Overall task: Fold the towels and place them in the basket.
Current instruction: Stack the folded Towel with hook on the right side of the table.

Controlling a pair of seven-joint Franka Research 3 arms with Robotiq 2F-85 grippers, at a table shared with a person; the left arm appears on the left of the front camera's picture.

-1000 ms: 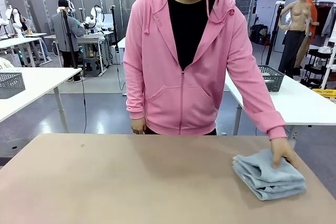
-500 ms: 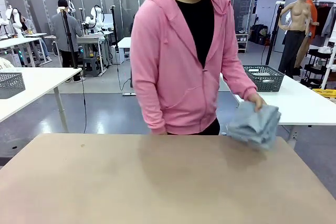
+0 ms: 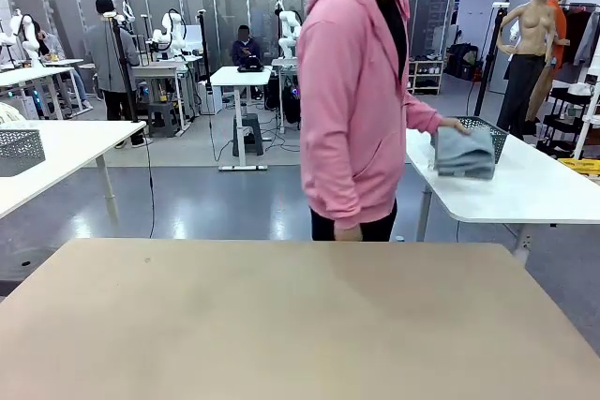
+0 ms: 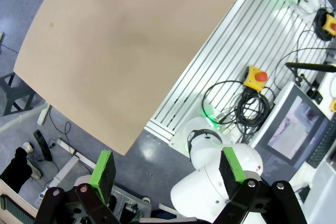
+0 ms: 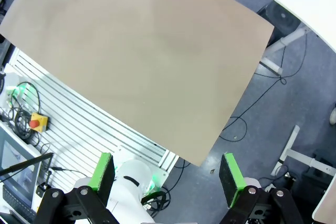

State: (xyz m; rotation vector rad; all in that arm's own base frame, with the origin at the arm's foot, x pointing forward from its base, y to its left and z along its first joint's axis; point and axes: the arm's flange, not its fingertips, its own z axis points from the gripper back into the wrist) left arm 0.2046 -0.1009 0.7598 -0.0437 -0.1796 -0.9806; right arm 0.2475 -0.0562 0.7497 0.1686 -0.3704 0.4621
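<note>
a lab with white side tables is seen beyond the tan table [image 3: 281,316]. the folded towels [image 3: 465,153] are held by the person's hand [image 3: 452,125] just in front of the basket [image 3: 487,134] on the white table [image 3: 525,189]; the placing step is judged in hand, a lowering into the mesh being called for next. both the left gripper [image 4: 167,170] and right gripper [image 5: 167,172] are spread wide, nothing between the pads (high over the table edge). a second earlier the towels lay on the tan table under that hand.
</note>
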